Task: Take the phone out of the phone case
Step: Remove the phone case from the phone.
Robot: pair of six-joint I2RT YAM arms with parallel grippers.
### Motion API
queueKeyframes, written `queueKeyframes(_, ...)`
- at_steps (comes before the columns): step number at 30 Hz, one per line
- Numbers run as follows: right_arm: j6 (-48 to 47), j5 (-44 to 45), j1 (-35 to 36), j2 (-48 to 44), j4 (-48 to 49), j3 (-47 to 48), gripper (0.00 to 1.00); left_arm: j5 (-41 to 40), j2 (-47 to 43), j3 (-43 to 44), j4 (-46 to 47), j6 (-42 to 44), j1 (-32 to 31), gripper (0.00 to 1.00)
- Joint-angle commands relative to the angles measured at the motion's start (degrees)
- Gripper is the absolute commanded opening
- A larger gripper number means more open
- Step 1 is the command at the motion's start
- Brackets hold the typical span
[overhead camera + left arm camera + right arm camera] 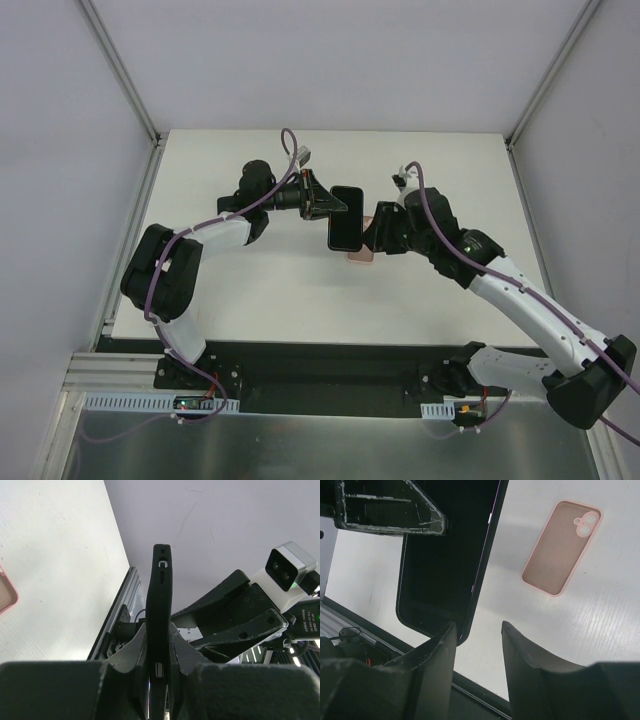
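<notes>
Above the white table (250, 290), the left gripper (338, 206) is clamped on the slim black glossy phone (346, 220), holding it clear of the empty salmon-pink plastic case (560, 550) lying flat below. The right gripper (479, 630) stands partly open just beside the phone, holding nothing. With only 2 pads on that slick body, a nudge from the right fingers could twist it loose and drop it.

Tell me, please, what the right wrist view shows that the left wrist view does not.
Only the right wrist view: the whole phone case, empty, lying on the table, and the right gripper open. Only the left wrist view: the phone edge-on, with the left gripper shut on both its faces. Both: the phone, and at least a corner of the case.
</notes>
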Motion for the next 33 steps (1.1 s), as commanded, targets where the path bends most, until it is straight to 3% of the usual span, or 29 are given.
queueKeyframes(1, -0.49, 2.98, 0.47, 1.59, -0.32, 3.23, 0.44, 0.06, -4.19, 1.79, 3.42, 0.88, -0.19, 0.0)
queueKeyframes(21, 0.48, 18.8, 2.31, 8.36, -9.81, 2.18, 0.4, 0.68, -6.12, 1.79, 9.3, -4.82, -0.1, 0.0)
queueKeyframes(33, 1.54, 15.65, 2.31, 10.83, -6.74, -2.03, 0.39, 0.68, -5.24, 1.53, 18.26, -12.3, 0.25, 0.0)
